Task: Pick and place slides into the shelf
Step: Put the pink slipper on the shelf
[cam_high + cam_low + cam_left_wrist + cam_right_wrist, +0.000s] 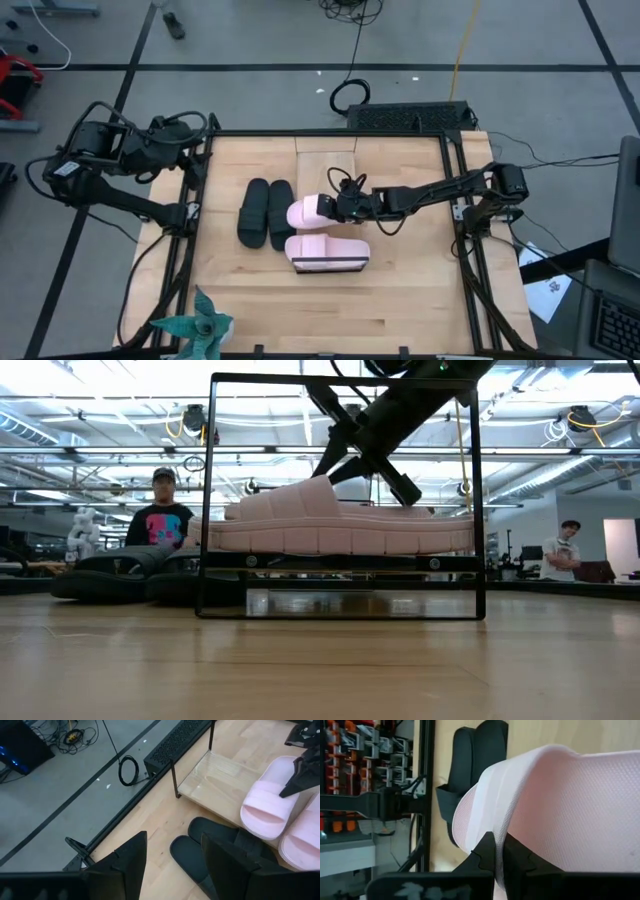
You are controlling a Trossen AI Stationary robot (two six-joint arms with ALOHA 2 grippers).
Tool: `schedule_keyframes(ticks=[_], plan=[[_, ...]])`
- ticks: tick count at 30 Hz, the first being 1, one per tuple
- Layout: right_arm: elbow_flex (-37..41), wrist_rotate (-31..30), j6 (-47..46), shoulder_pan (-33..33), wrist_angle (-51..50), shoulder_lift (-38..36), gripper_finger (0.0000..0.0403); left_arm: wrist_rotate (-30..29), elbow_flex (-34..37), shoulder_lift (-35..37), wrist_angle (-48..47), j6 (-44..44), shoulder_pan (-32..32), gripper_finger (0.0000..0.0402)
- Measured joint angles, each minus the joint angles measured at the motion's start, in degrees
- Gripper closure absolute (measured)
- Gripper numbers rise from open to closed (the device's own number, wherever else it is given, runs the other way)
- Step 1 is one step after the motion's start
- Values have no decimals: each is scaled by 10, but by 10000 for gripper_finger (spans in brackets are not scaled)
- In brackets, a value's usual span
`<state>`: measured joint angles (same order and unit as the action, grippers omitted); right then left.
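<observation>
High view: right hand (338,208) pinches a pink slide's (308,211) strap at the shelf (325,150). Its pink mate (328,250) sits beside it; the black pair (266,212) waits just beside the shelf. Left hand (190,140) hovers spread, well apart.
</observation>
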<state>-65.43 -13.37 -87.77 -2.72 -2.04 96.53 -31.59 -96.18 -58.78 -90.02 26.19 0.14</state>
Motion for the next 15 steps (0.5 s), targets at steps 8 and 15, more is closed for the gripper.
schedule_keyframes(ticks=[8, 15], plan=[[22, -3, -13, 0, 14, 0, 402, 0, 0, 0, 0, -2, 0, 208], [28, -16, -13, -1, 51, 0, 402, 0, 0, 0, 0, -2, 0, 208]])
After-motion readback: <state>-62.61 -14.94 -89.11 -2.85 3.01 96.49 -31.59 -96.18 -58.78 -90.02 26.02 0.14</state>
